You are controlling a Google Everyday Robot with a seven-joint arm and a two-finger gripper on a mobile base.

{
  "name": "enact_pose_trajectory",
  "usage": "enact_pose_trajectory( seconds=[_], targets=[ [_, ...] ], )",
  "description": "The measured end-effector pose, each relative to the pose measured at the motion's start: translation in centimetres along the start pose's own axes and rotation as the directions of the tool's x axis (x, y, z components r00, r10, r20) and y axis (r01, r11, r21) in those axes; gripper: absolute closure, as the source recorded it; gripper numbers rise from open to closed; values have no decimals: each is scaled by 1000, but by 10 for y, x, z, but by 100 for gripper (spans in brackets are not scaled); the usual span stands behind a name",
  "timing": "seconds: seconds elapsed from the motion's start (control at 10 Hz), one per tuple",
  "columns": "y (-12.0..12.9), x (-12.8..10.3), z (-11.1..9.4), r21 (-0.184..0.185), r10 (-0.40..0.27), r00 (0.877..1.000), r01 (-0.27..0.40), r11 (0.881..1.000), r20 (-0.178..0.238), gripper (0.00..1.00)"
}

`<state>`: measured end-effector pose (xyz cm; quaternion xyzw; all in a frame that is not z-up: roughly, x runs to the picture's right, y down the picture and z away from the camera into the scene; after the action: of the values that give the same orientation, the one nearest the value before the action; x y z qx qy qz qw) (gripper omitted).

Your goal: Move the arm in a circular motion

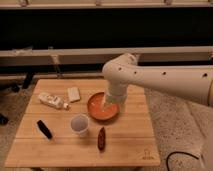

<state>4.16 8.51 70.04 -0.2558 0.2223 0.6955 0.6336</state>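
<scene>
At the far left of the wooden table (127, 142), a small black object (44, 129) lies at an angle near the left edge. Above it, toward the upper left of the tabletop, a clear bottle (54, 101) lies on its side, and just to its right rests a small pale block (74, 93). Lower down, near the middle of the table, a white cup (80, 124) stands upright. To its lower right a dark red oblong object (101, 138) lies close to the front edge.

Just right of the cup, slightly higher in the frame, sits an orange bowl (97, 115). The gripper (108, 103) hangs directly over this bowl, pointing down into it; whether it touches the bowl cannot be told, nor whether it is spread or pressed together.

The arm (165, 82), thick and cream-white with small dark holes, enters from the right edge of the frame, runs leftward above the table's right side, bends at a rounded joint in the centre of the frame, and drops to the gripper just below that bend. A dark cable (176, 157) curls on the speckled floor at the lower right.
</scene>
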Motion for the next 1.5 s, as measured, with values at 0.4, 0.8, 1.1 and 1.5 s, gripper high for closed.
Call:
enact_pose_trajectory(
  seconds=[0.4, 0.8, 1.1, 1.5],
  targets=[
    [-5, -17, 0, 2, -11, 1000, 11, 1000, 2, 35],
    [-19, -49, 0, 5, -18, 1000, 18, 1000, 7, 35],
    [-19, -58, 0, 1, -26, 1000, 26, 1000, 10, 35],
    [-14, -104, 2, 5, -51, 998, 51, 999, 23, 35]
  ],
)
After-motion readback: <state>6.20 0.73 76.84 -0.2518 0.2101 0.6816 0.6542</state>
